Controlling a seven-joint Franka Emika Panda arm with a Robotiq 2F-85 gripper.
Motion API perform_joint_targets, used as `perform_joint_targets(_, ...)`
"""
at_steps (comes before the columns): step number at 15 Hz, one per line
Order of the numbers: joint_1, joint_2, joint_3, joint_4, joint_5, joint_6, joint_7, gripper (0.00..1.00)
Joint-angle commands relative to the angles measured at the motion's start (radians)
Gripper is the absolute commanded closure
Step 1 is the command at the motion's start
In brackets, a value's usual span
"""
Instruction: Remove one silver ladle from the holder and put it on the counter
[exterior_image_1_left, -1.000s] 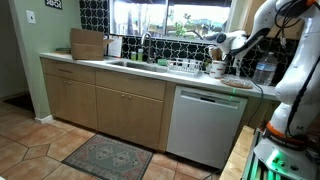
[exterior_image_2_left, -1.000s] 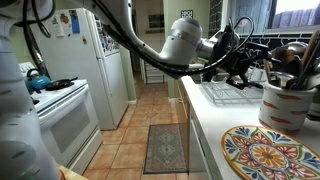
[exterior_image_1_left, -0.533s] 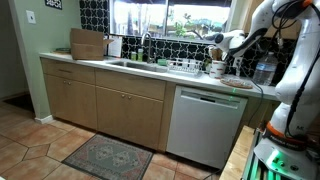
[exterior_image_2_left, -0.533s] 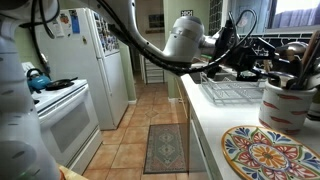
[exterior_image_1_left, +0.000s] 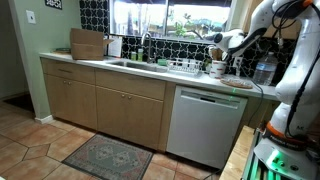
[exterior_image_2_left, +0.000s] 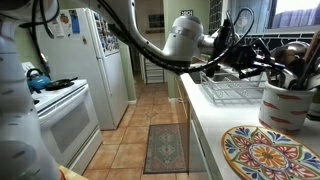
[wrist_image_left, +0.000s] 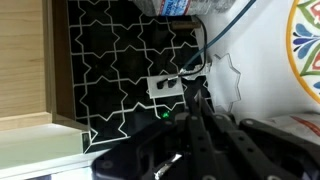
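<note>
**Fingers (exterior_image_2_left: 258, 70) level with the handles in the crock (exterior_image_2_left: 283, 106), nothing lifted out yet**

Dark and crowded against the dish rack (exterior_image_2_left: 235, 92), the fingers reach in from the left at the height of the utensil tops, well above the crock's rim. I judge this is so they can take a handle high up and draw it straight out without tipping the crock. They stand nearly shut, but whether they already touch a handle, I cannot tell. In an exterior view they merge with the dark handles. In the wrist view the fingers (wrist_image_left: 205, 130) are a blurred black mass low in the picture, in front of black patterned tiles (wrist_image_left: 110, 60).

The crock stands upright on the pale surface (exterior_image_2_left: 210, 130), right of the rack, with a painted plate (exterior_image_2_left: 268, 150) lying nearer. It is packed with utensils, their handles fanning up and outward. A rounded metal shape at the top of the bunch may be the ladle (exterior_image_2_left: 291, 48), though that is a guess. Nothing from the crock lies on the surface beside it, so I take the ladle to be in the crock.

In an exterior view the crock (exterior_image_1_left: 217, 68) sits toward the right end of the surface (exterior_image_1_left: 100, 64), above the white dishwasher (exterior_image_1_left: 205, 122).
</note>
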Motion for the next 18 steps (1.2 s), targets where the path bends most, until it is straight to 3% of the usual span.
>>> perform_joint_targets(1, 0.002, -0.011, 0.004, -0.004, -0.005, -0.025, 0.006, 0.99)
perform_joint_targets(18, 0.045, -0.187, 0.04, -0.015, -0.043, -0.221, -0.028, 0.99)
